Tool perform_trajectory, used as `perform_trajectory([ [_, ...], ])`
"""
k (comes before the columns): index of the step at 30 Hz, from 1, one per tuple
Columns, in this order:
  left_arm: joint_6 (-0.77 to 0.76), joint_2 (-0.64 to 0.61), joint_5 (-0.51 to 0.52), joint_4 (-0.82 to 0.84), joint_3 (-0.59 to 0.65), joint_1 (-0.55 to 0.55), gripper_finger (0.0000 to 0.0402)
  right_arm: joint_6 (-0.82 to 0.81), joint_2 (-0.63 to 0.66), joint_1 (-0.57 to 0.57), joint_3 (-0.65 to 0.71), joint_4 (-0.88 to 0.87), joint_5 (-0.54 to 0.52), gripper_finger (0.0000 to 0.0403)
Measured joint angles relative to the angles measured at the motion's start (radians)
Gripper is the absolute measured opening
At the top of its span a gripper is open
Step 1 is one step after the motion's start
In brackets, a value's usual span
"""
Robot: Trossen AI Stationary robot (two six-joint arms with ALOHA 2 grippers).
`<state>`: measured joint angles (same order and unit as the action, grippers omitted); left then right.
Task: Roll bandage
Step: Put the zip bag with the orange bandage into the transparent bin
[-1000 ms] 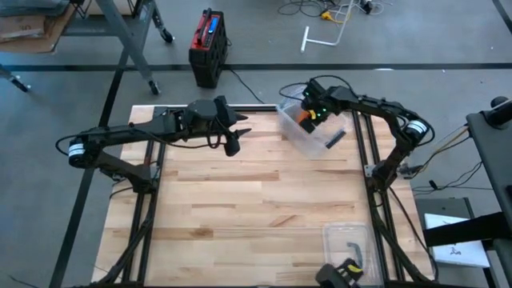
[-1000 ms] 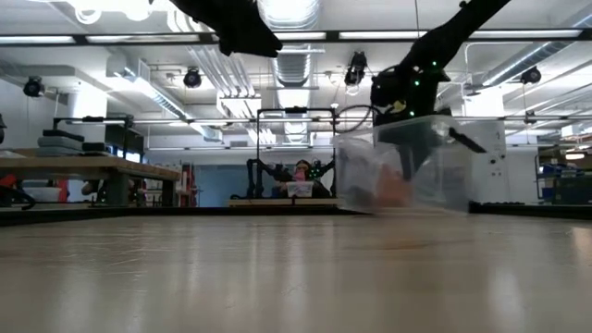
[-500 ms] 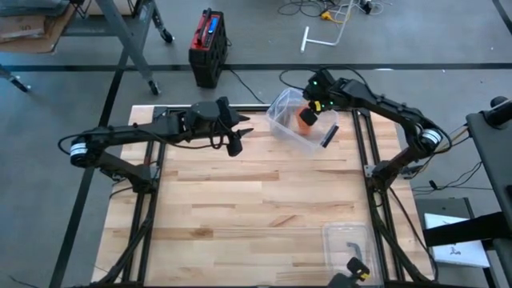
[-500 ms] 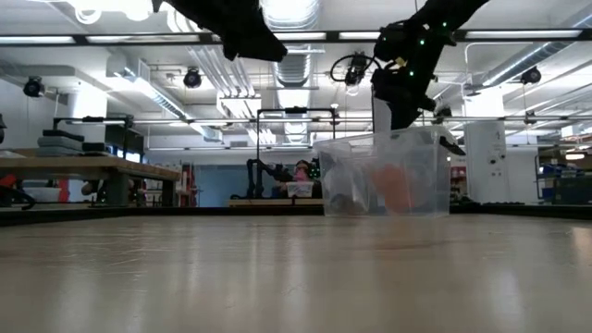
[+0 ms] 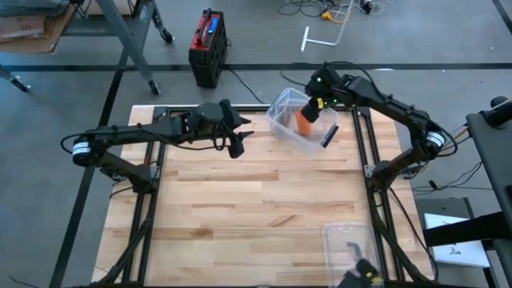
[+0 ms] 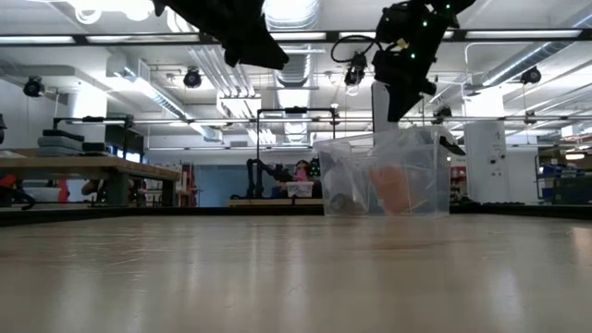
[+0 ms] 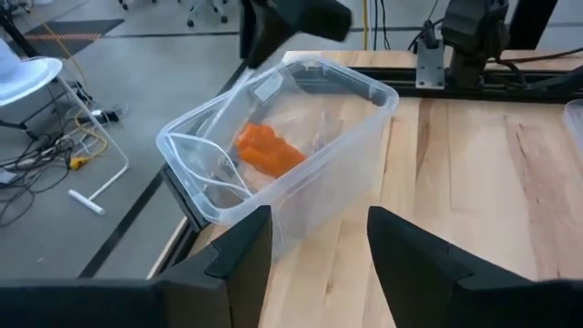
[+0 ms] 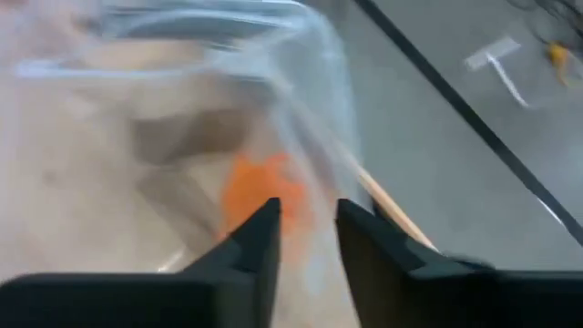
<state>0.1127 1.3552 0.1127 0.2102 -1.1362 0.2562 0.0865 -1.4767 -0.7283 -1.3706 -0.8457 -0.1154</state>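
Your right gripper (image 8: 305, 239) hangs over the clear bin (image 5: 298, 124), jaws narrowly parted, gripping nothing. The orange bandage (image 7: 267, 150) lies inside that bin (far right on the counter (image 5: 256, 208)). Your left gripper (image 7: 314, 251) waits left of the bin, jaws apart and empty.

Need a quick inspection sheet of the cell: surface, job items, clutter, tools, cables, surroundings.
Surface: wood table, bare in the middle.
Job's things: clear bin at far edge, orange roll inside.
Clutter: clear lid at near right edge.
Tools: left tool open, hovering left of bin; right tool over bin, fingers slightly apart, holding nothing.
Cables: loose leads on floor.
Surroundings: red case on floor; benches behind.
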Motion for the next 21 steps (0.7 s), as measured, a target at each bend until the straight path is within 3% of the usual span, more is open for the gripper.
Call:
perform_trajectory([
  [5,-0.019,0.0,0.0,0.0,0.0,-0.007,0.0168,-0.051,-0.006,-0.065,-0.047,-0.123,-0.068,0.0161],
  [10,-0.021,0.0,0.0,0.0,0.0,-0.018,0.0168,-0.04,-0.017,-0.096,-0.018,-0.166,-0.002,0.0189],
  [15,-0.026,0.0,0.0,-0.001,0.0,-0.027,0.0175,-0.034,-0.017,-0.097,-0.001,-0.154,0.019,0.0168],
  [21,-0.035,0.0,0.0,-0.001,0.0,-0.029,0.0178,-0.008,-0.016,-0.097,-0.001,-0.151,0.079,0.0103],
])
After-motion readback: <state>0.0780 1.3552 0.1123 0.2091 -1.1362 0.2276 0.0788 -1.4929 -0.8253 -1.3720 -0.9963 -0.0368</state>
